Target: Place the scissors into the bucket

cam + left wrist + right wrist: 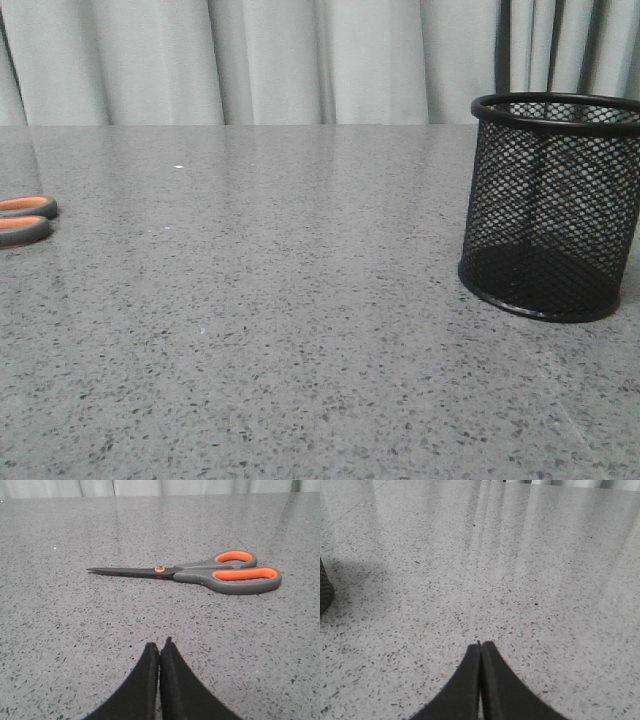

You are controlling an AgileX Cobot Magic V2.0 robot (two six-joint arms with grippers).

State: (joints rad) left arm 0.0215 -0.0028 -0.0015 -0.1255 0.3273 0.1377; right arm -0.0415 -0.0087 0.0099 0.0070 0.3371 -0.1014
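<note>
Left gripper (160,647): two matt black fingers (137,685), broad at the base and tapering in a smooth curve to narrow, slightly rounded tips; a thin straight seam separates them. The surface appears soft and finely textured, without visible screws, markings or cables.

Right gripper (480,646): the same pattern, with two dark charcoal-to-black fingers (505,690) curving to slim tips, the inner edges straight and the outer edges concave. No labels, fasteners or wiring show in either wrist view. The arms themselves do not appear in the front view.
</note>
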